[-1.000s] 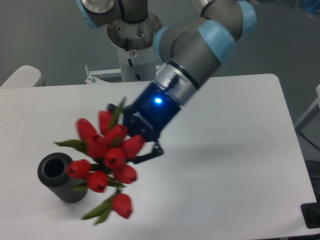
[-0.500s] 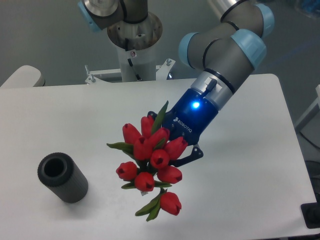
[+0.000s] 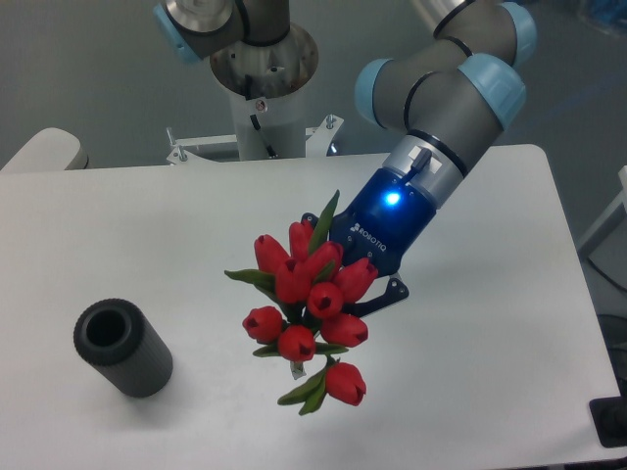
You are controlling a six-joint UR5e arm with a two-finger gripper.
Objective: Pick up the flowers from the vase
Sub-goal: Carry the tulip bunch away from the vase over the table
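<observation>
The vase (image 3: 121,349) is seen standing upright on the white tabletop (image 3: 490,372) at the near left, its dark hole empty. Well apart from it, to the right, the flowers (image 3: 309,318) are held above the tabletop, buds pointing toward the camera. Their stems are clamped in the tool (image 3: 355,294), behind which the blue-lit wrist and arm (image 3: 441,88) are seen.

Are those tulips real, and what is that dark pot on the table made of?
The flowers look artificial, perhaps plastic or fabric: the buds are evenly red, smooth and identical. That is a guess from their look. The vase seems matt dark grey plastic or rubber, with fine ribs along its side and a thick wall.
</observation>
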